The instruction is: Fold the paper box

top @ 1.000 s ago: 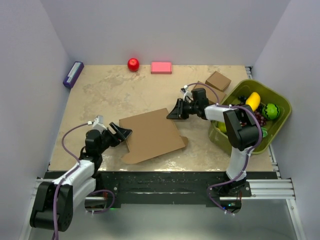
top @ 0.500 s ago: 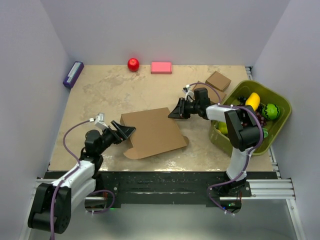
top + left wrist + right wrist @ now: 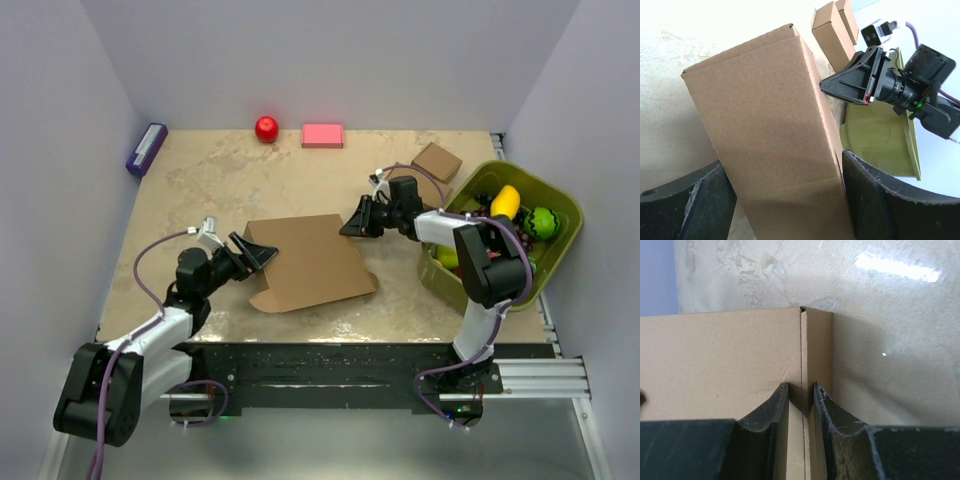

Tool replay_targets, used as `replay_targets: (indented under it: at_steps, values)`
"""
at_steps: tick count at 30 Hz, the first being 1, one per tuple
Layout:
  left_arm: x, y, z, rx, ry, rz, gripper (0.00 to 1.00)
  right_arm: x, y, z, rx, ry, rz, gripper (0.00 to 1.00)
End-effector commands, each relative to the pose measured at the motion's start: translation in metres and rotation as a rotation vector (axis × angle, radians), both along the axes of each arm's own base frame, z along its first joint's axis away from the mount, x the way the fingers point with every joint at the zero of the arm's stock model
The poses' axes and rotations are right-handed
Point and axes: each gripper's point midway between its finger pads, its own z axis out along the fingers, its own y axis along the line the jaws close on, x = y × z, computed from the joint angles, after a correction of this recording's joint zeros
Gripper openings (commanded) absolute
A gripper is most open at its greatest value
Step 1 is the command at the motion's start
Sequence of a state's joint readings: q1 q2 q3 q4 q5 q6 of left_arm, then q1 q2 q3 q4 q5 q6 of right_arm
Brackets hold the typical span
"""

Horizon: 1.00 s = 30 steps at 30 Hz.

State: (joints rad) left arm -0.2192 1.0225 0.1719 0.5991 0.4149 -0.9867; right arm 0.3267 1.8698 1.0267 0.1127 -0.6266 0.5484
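Note:
The paper box (image 3: pixel 310 262) is a plain brown cardboard piece lying mid-table, partly folded up, with its left end raised. My left gripper (image 3: pixel 258 255) straddles that left end. In the left wrist view the paper box (image 3: pixel 765 120) fills the whole gap of the left gripper (image 3: pixel 782 165) and touches both wide-set fingers (image 3: pixel 875 195). My right gripper (image 3: pixel 355 222) holds the far right corner. In the right wrist view the right gripper (image 3: pixel 800 387) is pinched on a thin upright cardboard edge (image 3: pixel 816 340) of the box.
A green bin (image 3: pixel 540 180) of toy fruit stands at the right edge, beside the right arm. Two small closed brown boxes (image 3: pixel 436 162) sit just behind the right gripper. A red apple (image 3: pixel 266 128), a pink block (image 3: pixel 322 135) and a purple box (image 3: pixel 146 149) line the back.
My left gripper has moved right and away from the near edge, carrying the box's left end up. The cardboard now covers less of the table. The right gripper has barely shifted.

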Motion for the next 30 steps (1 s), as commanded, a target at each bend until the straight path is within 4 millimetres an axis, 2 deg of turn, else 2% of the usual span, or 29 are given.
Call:
replay_targets:
  at_steps: [1, 2, 5, 6, 7, 9, 10, 11, 12, 13, 14, 17, 18, 20, 21, 26, 27, 29, 30]
  values:
    - [0.000, -0.012, 0.008, 0.009, 0.005, -0.059, 0.60, -0.038, -0.033, -0.051, -0.296, 0.125, -0.054, 0.23]
    - [0.001, -0.013, 0.009, 0.009, 0.006, -0.059, 0.59, -0.035, -0.032, -0.045, -0.302, 0.103, -0.055, 0.34]
    - [0.004, -0.013, 0.012, -0.007, 0.011, -0.055, 0.51, -0.029, -0.028, -0.026, -0.315, 0.039, -0.061, 0.51]
    - [0.006, -0.011, 0.011, -0.010, 0.017, -0.051, 0.49, -0.028, -0.027, -0.020, -0.320, 0.017, -0.061, 0.62]
    - [0.005, -0.012, 0.011, -0.012, 0.021, -0.061, 0.44, -0.024, -0.027, -0.014, -0.321, -0.009, -0.070, 0.68]
    - [0.008, -0.011, 0.011, -0.011, 0.034, -0.065, 0.40, -0.019, -0.027, 0.007, -0.310, -0.076, -0.078, 0.84]
    - [0.008, -0.012, 0.012, -0.015, 0.039, -0.078, 0.36, -0.015, -0.028, 0.014, -0.315, -0.107, -0.088, 0.87]
    - [0.008, -0.013, 0.012, -0.020, 0.042, -0.083, 0.34, -0.013, -0.028, 0.034, -0.302, -0.165, -0.099, 0.93]
    - [0.009, -0.012, 0.009, -0.028, 0.058, -0.083, 0.33, -0.013, -0.028, 0.043, -0.308, -0.207, -0.095, 0.99]
    - [0.008, -0.013, 0.010, -0.046, 0.069, -0.097, 0.29, -0.012, -0.029, 0.054, -0.308, -0.252, -0.104, 0.99]
    - [0.010, -0.011, 0.008, -0.052, 0.082, -0.092, 0.26, -0.012, -0.030, 0.078, -0.301, -0.323, -0.123, 0.99]
    - [0.010, -0.008, 0.006, -0.072, 0.111, -0.099, 0.22, -0.023, -0.023, 0.109, -0.320, -0.474, -0.103, 0.99]
    - [0.011, -0.007, 0.006, -0.079, 0.116, -0.098, 0.22, -0.040, -0.011, 0.138, -0.302, -0.585, -0.059, 0.99]
    - [0.011, -0.004, 0.005, -0.100, 0.140, -0.095, 0.21, -0.058, -0.003, 0.156, -0.304, -0.694, -0.026, 0.99]
    - [0.011, -0.003, 0.004, -0.109, 0.149, -0.096, 0.21, -0.077, 0.008, 0.175, -0.302, -0.784, 0.008, 0.99]
    - [0.008, 0.003, 0.003, -0.142, 0.186, -0.112, 0.19, -0.125, 0.029, 0.188, -0.315, -0.915, 0.083, 0.99]
    - [0.008, 0.004, 0.001, -0.144, 0.197, -0.113, 0.19, -0.138, 0.037, 0.188, -0.334, -0.944, 0.101, 0.98]
    - [0.004, 0.005, -0.002, -0.155, 0.223, -0.127, 0.18, -0.150, 0.045, 0.182, -0.371, -0.968, 0.119, 0.99]
    - [0.004, 0.006, -0.003, -0.160, 0.232, -0.128, 0.18, -0.169, 0.058, 0.179, -0.379, -1.000, 0.173, 0.99]
